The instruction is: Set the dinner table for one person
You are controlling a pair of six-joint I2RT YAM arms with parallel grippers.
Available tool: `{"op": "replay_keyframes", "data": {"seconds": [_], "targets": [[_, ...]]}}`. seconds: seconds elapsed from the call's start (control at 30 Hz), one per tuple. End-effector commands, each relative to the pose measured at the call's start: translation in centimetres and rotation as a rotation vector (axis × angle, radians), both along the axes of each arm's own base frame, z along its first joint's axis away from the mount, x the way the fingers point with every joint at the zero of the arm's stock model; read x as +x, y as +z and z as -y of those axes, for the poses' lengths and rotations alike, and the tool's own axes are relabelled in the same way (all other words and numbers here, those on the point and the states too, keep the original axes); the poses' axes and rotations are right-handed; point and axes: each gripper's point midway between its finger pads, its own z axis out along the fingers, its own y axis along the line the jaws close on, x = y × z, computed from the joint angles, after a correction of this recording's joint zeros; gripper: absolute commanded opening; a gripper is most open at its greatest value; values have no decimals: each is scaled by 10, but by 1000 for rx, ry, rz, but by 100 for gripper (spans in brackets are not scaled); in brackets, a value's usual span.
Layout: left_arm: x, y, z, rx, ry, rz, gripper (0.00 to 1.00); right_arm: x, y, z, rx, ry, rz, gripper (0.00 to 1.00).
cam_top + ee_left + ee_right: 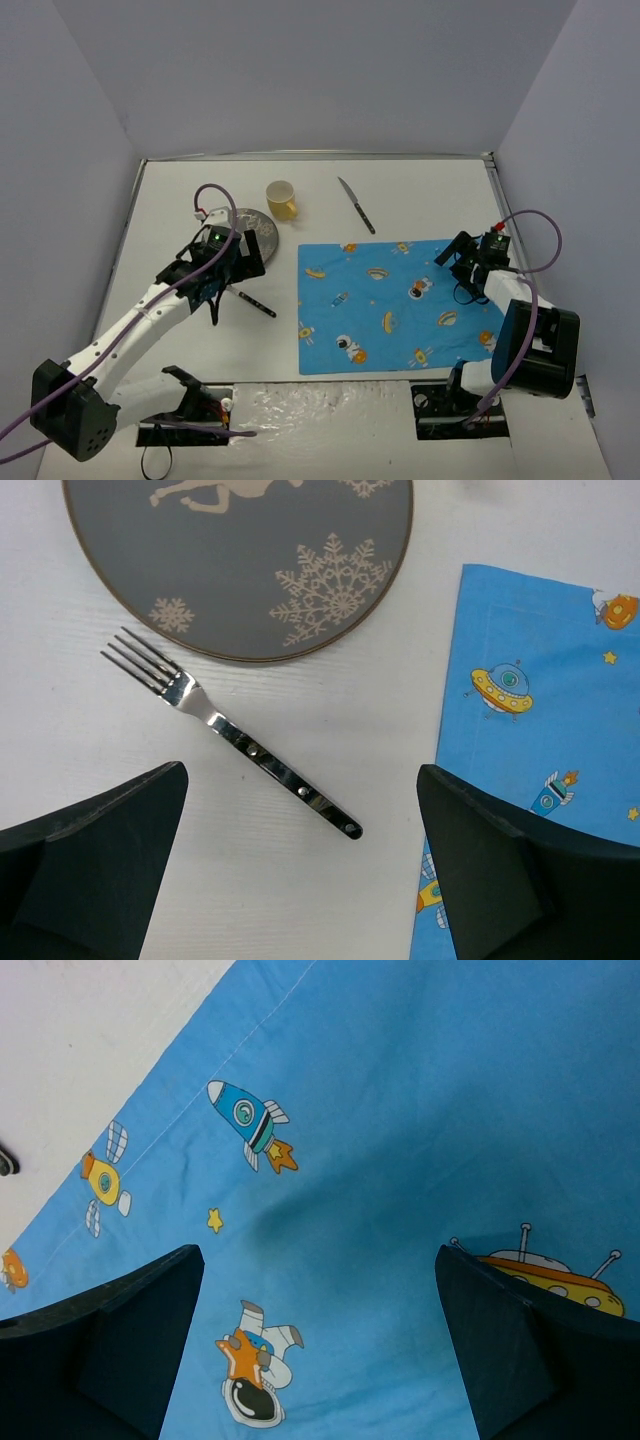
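Note:
The white dinner table point(420, 200) holds a blue cartoon-print placemat point(400, 305) at centre right. A grey plate point(258, 228) with snowflake print lies at the left, partly hidden by my left arm. A fork point(255, 303) lies just in front of it, a yellow cup point(282, 200) behind it, and a knife point(356, 205) at the back centre. My left gripper point(216, 300) is open and empty above the table, just short of the fork's handle point(290, 785). My right gripper point(463, 285) is open and empty above the placemat's right part point(380, 1160).
In the left wrist view the plate point(240, 560) fills the top and the placemat's edge point(540, 740) runs down the right. Grey walls close in the table on three sides. The arm bases stand at the near edge.

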Motion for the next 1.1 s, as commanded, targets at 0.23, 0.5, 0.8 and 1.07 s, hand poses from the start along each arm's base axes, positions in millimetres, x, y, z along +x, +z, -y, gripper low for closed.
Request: {"op": "replay_keyframes", "data": {"seconds": [0.23, 0.5, 0.8, 1.07], "targets": [[1, 0, -31, -105, 110, 1, 97, 13, 9, 19, -87, -31, 41, 99], [2, -8, -36, -138, 143, -21, 97, 17, 9, 26, -111, -55, 39, 99], [19, -18, -41, -213, 204, -17, 97, 43, 74, 3, -62, 29, 280, 100], [39, -18, -38, -345, 231, 48, 97, 30, 207, -36, -71, 192, 669, 100]]}}
